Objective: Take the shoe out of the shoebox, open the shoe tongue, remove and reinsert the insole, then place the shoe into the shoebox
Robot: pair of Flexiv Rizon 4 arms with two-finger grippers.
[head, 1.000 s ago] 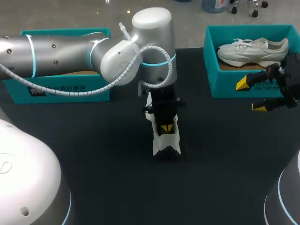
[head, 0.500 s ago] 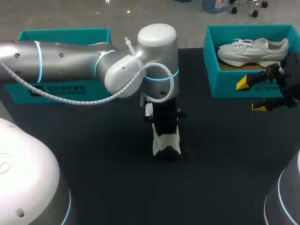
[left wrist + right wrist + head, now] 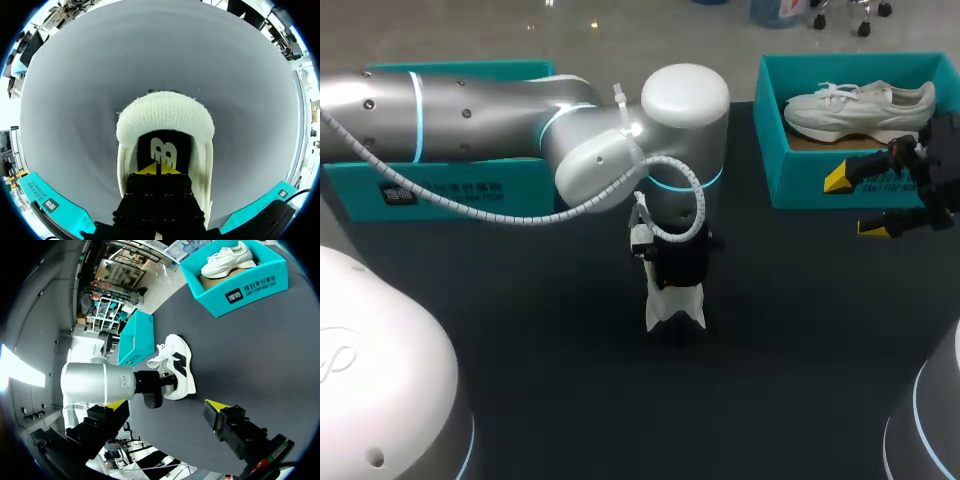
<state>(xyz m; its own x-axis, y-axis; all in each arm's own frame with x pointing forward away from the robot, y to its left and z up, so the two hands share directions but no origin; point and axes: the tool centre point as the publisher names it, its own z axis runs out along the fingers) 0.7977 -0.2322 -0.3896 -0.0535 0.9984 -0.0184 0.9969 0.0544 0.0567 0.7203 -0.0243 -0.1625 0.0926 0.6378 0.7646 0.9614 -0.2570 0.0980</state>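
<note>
The left end effector [image 3: 159,168], tips together, is sitting inside the shoe [image 3: 165,112] on the worktop [image 3: 520,350]. The right end effector [image 3: 857,204], fingers apart, is hovering well away from the shoe.

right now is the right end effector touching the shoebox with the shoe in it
Apart. The right wrist view shows bare table between the right end effector and the shoebox.

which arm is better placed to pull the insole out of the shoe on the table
Left. The left gripper is down inside the shoe, tips together right over the insole. The right gripper hangs open beside the shoebox, well apart from that shoe.
</note>
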